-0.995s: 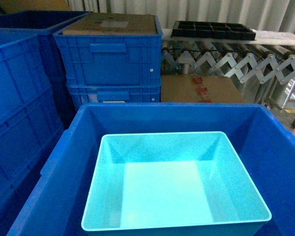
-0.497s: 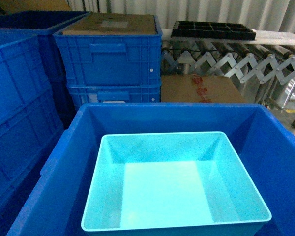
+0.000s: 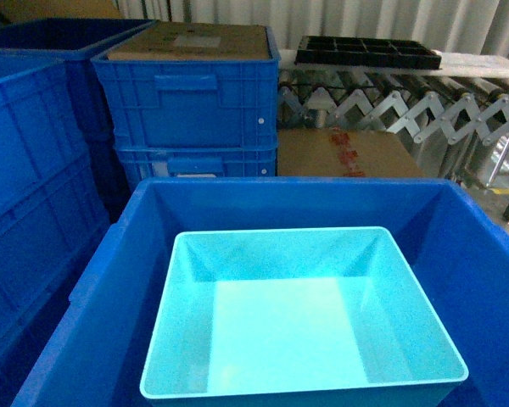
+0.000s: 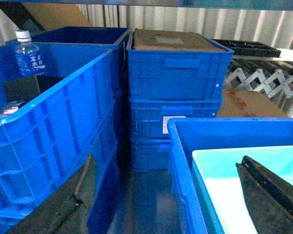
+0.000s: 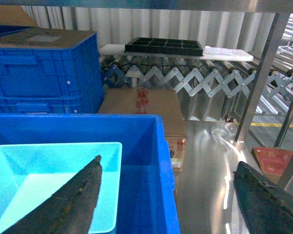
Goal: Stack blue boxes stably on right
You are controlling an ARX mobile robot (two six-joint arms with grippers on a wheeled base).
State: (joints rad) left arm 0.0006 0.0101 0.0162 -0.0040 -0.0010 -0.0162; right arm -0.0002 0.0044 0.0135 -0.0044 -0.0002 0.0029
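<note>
I see the light blue box (image 3: pixel 301 326) sitting inside the big blue crate (image 3: pixel 110 280), and both my grippers, left (image 4: pixel 171 195) and right (image 5: pixel 171 200), are wide open holding nothing.

No legible text on anything.

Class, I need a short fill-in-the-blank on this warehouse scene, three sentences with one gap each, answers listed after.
1. The light turquoise tub sits inside a larger dark ____ crate.
2. In the left wrist view, a water ____ stands at the upper left, at the rim of a crate.
3. The black divided tray rests on the ____ conveyor.

Answers: blue; bottle; roller
</note>
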